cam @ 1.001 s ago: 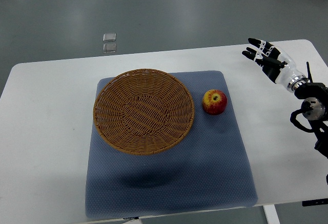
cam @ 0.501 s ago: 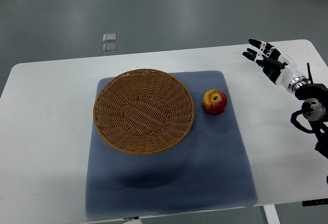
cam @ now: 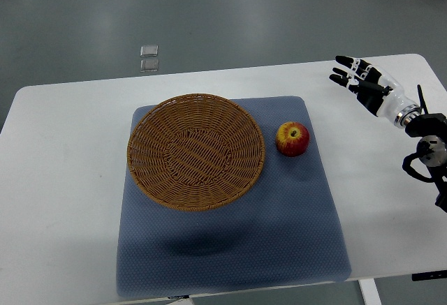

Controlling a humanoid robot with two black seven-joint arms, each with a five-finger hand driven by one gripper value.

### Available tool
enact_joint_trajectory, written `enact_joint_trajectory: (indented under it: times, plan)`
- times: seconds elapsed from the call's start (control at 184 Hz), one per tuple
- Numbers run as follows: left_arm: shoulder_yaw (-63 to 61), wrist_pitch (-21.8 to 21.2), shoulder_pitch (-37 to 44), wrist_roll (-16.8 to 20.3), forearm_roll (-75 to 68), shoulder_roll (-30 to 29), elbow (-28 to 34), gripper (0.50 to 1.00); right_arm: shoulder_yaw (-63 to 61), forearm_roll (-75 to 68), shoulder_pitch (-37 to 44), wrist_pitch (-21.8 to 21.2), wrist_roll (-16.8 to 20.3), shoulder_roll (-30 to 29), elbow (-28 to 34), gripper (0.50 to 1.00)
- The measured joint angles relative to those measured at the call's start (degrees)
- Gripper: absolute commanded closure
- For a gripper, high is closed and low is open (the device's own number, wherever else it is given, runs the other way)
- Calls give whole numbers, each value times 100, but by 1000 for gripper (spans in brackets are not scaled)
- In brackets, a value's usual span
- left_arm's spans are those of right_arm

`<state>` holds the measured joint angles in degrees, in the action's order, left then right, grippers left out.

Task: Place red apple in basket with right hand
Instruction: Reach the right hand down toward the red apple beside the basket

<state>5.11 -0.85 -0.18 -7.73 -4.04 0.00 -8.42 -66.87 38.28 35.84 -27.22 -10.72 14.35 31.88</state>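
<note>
A red and yellow apple sits on the blue mat, just right of a round wicker basket. The basket holds nothing. My right hand hovers over the white table at the upper right, well right of and beyond the apple. Its fingers are spread and hold nothing. The right arm comes in from the right edge. The left arm is out of view.
The white table carries the mat. Its far edge runs close behind my right hand. Two small clear squares lie on the grey floor beyond the table.
My right hand has drifted slightly along with the wrist. The apple and basket have not moved.
</note>
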Motion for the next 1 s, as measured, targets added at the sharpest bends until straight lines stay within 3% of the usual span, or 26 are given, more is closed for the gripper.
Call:
enact_joint_trajectory:
  times: [0.201,0.457,1.001]
  plan:
    - [0,0,0,0,0,0,0,500,582,44,9,-505,-261,263,158,579]
    - [-1,0,0,-1,0,0,-2,500,1576,199,104,-603,-697,774,618,581]
    - [-1,0,0,-1,0,0,-2,500,1916,3234,137,313,-1076,859,1475,583]
